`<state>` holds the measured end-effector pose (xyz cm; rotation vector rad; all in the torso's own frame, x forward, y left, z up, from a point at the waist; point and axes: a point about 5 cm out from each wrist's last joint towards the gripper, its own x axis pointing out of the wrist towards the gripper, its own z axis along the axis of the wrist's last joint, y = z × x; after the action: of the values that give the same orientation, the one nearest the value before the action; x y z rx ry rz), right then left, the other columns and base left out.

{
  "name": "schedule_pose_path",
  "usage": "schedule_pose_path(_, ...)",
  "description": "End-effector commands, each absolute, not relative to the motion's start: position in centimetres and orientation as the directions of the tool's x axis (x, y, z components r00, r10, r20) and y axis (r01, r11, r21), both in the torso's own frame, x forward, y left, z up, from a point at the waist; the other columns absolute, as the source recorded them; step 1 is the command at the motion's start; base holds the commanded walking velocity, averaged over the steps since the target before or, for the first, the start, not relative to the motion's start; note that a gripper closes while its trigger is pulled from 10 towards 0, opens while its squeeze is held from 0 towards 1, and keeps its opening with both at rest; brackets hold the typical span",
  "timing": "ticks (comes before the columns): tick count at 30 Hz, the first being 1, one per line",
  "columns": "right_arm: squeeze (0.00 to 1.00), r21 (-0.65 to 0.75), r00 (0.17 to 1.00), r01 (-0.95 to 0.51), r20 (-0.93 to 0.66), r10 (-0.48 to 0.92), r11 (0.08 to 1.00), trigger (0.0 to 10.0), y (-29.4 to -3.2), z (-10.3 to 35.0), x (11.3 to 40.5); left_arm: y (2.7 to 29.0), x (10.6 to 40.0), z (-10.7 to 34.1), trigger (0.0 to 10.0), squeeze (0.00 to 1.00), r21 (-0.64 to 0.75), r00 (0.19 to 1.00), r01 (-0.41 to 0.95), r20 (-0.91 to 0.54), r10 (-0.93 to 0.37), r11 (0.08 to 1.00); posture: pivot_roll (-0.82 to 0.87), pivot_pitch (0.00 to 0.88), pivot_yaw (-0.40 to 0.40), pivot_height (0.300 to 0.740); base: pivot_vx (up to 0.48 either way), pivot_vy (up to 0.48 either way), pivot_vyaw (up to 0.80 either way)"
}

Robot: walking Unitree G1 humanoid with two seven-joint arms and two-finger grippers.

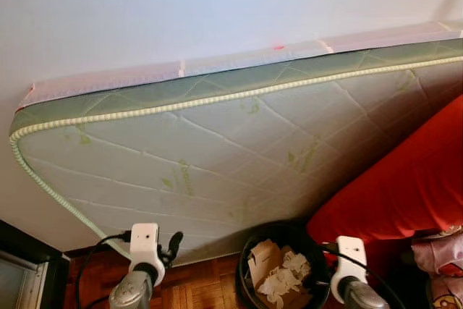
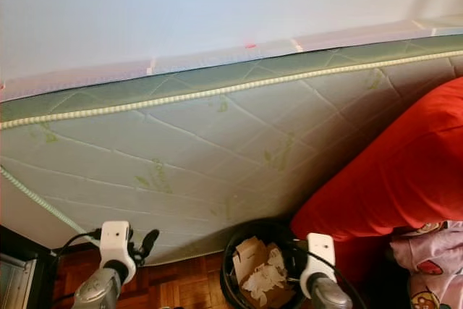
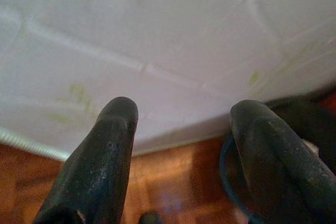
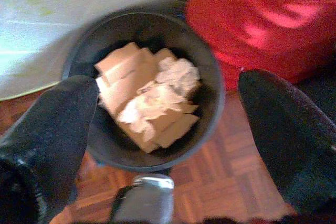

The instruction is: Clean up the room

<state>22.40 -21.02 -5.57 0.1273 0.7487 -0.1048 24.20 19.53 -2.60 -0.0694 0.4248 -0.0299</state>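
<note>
Nearest the camera, at the lower edge of the head views: two silver forearms raised side by side, each capped by a white wrist block. Left gripper (image 3: pixel 181 129) at about 7 o'clock, fingers spread wide with nothing between them, aimed at the foot of the mattress and the wood floor (image 1: pixel 195 284). Right gripper (image 4: pixel 168 124) at about 5 o'clock, fingers likewise spread and empty, poised directly above the open mouth of the bin, one black finger (image 4: pixel 50 124) overlapping the rim in the wrist view, the other well off toward the red side.

Black round waste bin (image 1: pixel 249 251) standing on the parquet at 6 o'clock, between the two arms and just beside the right wrist. Partly filled with flat pieces of tan cardboard (image 4: pixel 126 72) and crumpled pale paper (image 4: pixel 165 90) heaped on top. Rim dark and smooth, slightly blurred in the wrist view.

Behind the bin, from 9 o'clock across to 2 o'clock: a large quilted mattress (image 1: pixel 217 142) leaning against a white wall (image 1: pixel 181 5), pale cover with faint green leaf marks, green side band and corded piping. At 3 to 4 o'clock, touching the bin's far side: a bulky red cushion or covered mattress (image 1: pixel 405 179). At 4 o'clock, low corner: pink patterned fabric (image 1: pixel 441 258). At 8 o'clock: a dark frame edge (image 1: pixel 25 251).
</note>
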Motion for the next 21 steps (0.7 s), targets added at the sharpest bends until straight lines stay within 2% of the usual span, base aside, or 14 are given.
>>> schedule_pose_path(1, 0.0, 0.061, 0.7, 0.223, -0.704, -0.116, 0.973, 10.0, -22.6, -5.8, 21.5, 20.3, 22.8, -3.8, 10.0, 0.0, -0.063, 0.875, -0.019, -0.485, -0.014, 0.998, 0.12, 0.095, -0.026, 0.74, 0.0, 0.0, 0.0)
schedule_pose_path(5, 0.0, 0.051, 0.686, 0.279, -0.709, -0.162, 0.959, 10.0, -24.0, -5.9, 20.7, 20.5, 22.0, -4.6, 10.0, 0.0, -0.055, 0.851, -0.026, -0.524, -0.007, 0.998, 0.12, 0.09, -0.026, 0.74, 0.0, 0.0, 0.0)
schedule_pose_path(9, 0.0, 0.026, 0.651, 0.325, -0.731, -0.203, 0.945, 10.0, -25.4, -6.6, 18.8, 20.8, 20.1, -6.1, 10.0, 0.0, -0.045, 0.789, -0.061, -0.614, 0.021, 0.997, 0.11, 0.079, -0.027, 0.74, 0.0, 0.0, 0.0)
schedule_pose_path(15, 0.0, 0.031, 0.631, 0.309, -0.754, -0.181, 0.95, 10.0, -24.2, -7.4, 17.7, 20.9, 18.7, -7.1, 10.0, 0.0, -0.038, 0.739, -0.093, -0.672, 0.043, 0.995, 0.11, 0.074, -0.023, 0.74, 0.0, 0.0, 0.0)
schedule_pose_path(21, 0.0, 0.051, 0.637, 0.296, -0.755, -0.157, 0.954, 10.0, -23.3, -7.6, 17.8, 20.9, 18.4, -7.3, 10.0, 0.0, -0.036, 0.723, -0.094, -0.689, 0.044, 0.995, 0.1, 0.07, -0.015, 0.74, 0.0, 0.0, 0.0)
